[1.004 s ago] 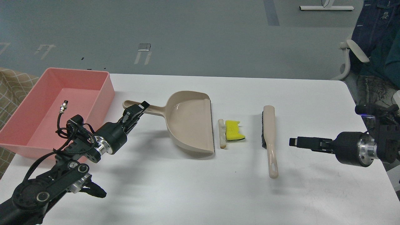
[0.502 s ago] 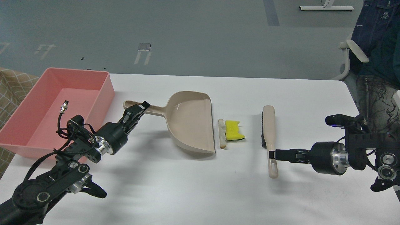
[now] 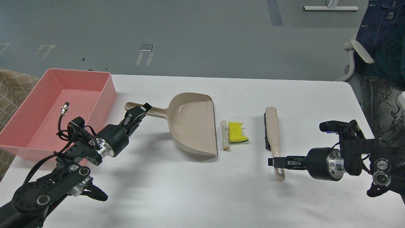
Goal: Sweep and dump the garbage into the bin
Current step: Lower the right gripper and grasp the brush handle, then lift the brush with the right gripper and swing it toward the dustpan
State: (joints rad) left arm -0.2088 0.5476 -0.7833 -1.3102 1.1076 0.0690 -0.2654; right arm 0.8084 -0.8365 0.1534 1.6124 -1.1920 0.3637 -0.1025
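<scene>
Right arm reaches the brush handle; sweeping not yet begun.

The right gripper [image 3: 274, 161] has slid in from the right and now sits at the lower handle of the brush [image 3: 272, 133], which has tilted slightly; whether its fingers pinch it I cannot tell. The left gripper [image 3: 139, 113] stays at the dustpan [image 3: 193, 126] handle, fingers narrow around it. The garbage [image 3: 234, 133] lies between dustpan and brush on the tabletop [image 3: 202, 190]; the bin [image 3: 63, 107] sits left of the dustpan.

Brush handle [image 3: 278, 161] partly behind right gripper [image 3: 271, 161]
</scene>
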